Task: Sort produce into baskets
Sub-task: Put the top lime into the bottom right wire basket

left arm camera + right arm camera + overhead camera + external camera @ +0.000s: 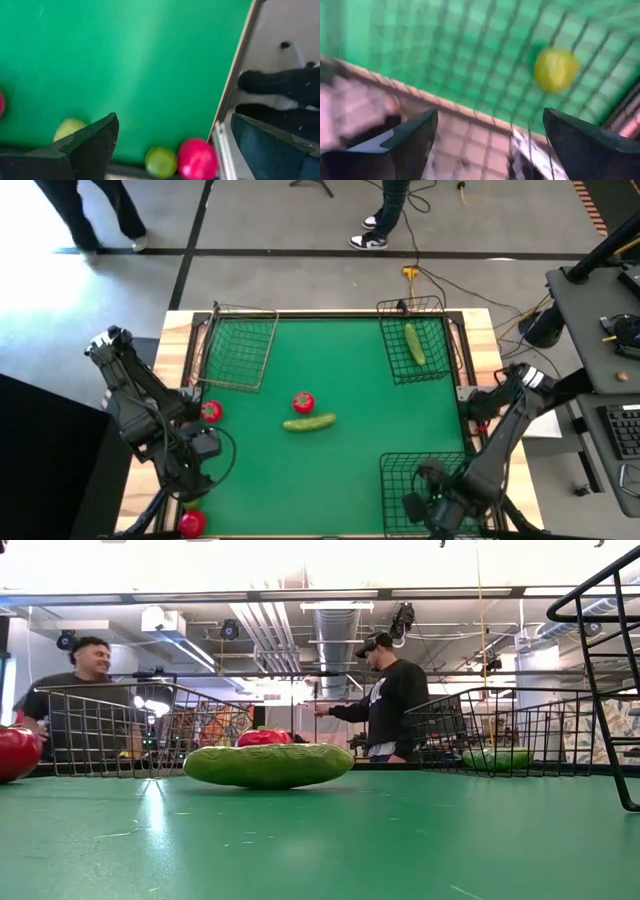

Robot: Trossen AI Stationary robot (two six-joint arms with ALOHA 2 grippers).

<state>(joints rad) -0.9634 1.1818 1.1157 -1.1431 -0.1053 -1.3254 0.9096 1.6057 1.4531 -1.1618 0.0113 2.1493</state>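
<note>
A tomato [303, 403] and a cucumber [309, 422] lie mid-mat; in the low view the cucumber [268, 764] lies in front of the tomato [262, 737]. Another cucumber [414, 343] lies in the far right basket [440, 310]. The far left basket [240, 345] holds nothing that I can see. My left gripper [192, 475] is open and empty at the mat's near left, near two limes [161, 161] [70, 129] and a tomato [197, 159]. My right gripper [487, 145] is open and empty at the near right basket [395, 470]; a lime [555, 70] shows through its mesh.
A further tomato [210, 411] lies at the mat's left edge and shows at the low view's left [15, 752]. The wooden table rim [180, 330] frames the mat. Two people [390, 690] stand beyond the far edge. Open mat lies between the baskets.
</note>
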